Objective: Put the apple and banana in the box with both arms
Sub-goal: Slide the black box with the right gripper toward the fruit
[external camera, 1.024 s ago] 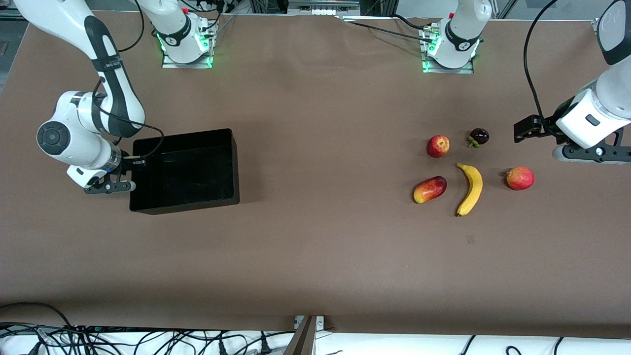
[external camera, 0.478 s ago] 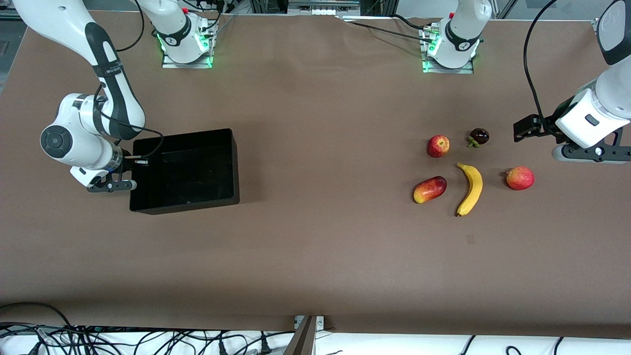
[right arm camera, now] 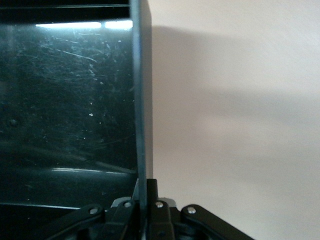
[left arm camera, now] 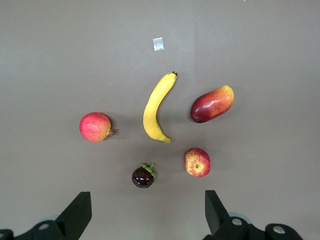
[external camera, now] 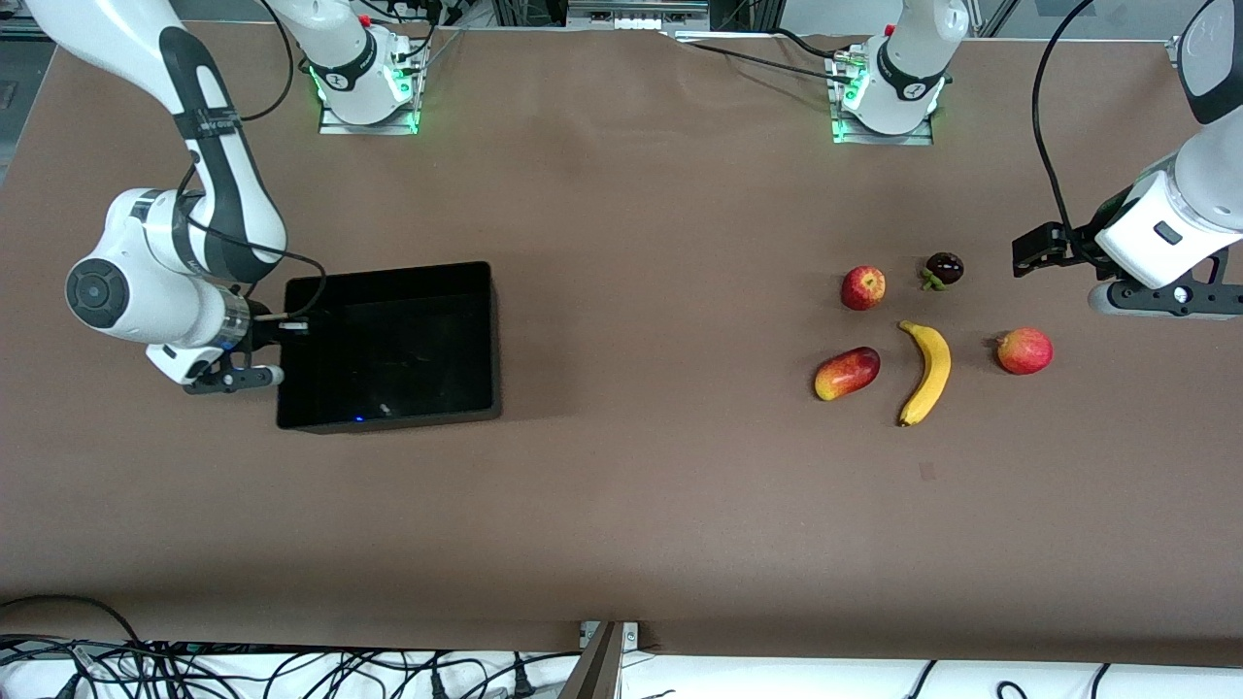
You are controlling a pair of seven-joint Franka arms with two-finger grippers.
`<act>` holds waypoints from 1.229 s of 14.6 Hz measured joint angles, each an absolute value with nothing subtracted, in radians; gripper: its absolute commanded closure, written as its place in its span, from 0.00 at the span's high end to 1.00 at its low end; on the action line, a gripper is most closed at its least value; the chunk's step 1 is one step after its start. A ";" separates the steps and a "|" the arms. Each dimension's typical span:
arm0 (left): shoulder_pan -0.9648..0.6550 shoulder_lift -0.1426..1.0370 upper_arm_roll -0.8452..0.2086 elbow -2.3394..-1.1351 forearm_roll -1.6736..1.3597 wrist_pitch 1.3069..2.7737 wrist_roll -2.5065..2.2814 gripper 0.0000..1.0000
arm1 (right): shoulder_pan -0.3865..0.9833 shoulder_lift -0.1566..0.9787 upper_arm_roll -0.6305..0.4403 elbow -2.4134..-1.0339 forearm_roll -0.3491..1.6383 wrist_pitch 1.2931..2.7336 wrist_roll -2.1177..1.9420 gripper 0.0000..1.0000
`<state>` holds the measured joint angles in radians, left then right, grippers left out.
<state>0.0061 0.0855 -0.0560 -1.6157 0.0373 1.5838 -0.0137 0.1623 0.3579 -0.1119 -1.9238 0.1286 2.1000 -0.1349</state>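
The black box [external camera: 388, 419] stands at the right arm's end of the table. My right gripper [external camera: 283, 332] is shut on the box's end wall [right arm camera: 141, 100], one finger inside and one outside, as the right wrist view shows [right arm camera: 145, 192]. The apple [external camera: 862, 287] and the banana [external camera: 927, 372] lie on the table toward the left arm's end. My left gripper [external camera: 1170, 297] is open and empty, up over the table at the left arm's end of the fruit group. The left wrist view shows the left gripper [left arm camera: 145, 215], the apple [left arm camera: 197, 162] and the banana [left arm camera: 156, 107].
A pinkish-red round fruit [external camera: 1024, 350] lies beside the banana toward the left arm's end. A red-and-yellow mango [external camera: 847, 373] lies beside the banana on its box side. A dark mangosteen [external camera: 943, 268] lies beside the apple. A small tape mark [external camera: 927, 471] is nearer the camera.
The box has slid toward the middle of the table and slightly nearer the camera, with my right gripper holding its wall. The left arm has barely moved.
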 measured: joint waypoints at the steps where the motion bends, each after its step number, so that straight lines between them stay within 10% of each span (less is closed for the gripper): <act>1: 0.006 0.085 -0.056 -1.616 0.037 1.584 -0.014 1.00 | 0.177 0.358 -0.082 -1.895 0.131 2.090 -0.080 0.00; 18: 0.006 0.105 -0.056 -1.623 0.037 1.569 -0.013 1.00 | 0.719 0.739 0.007 -1.436 0.186 2.123 0.642 0.00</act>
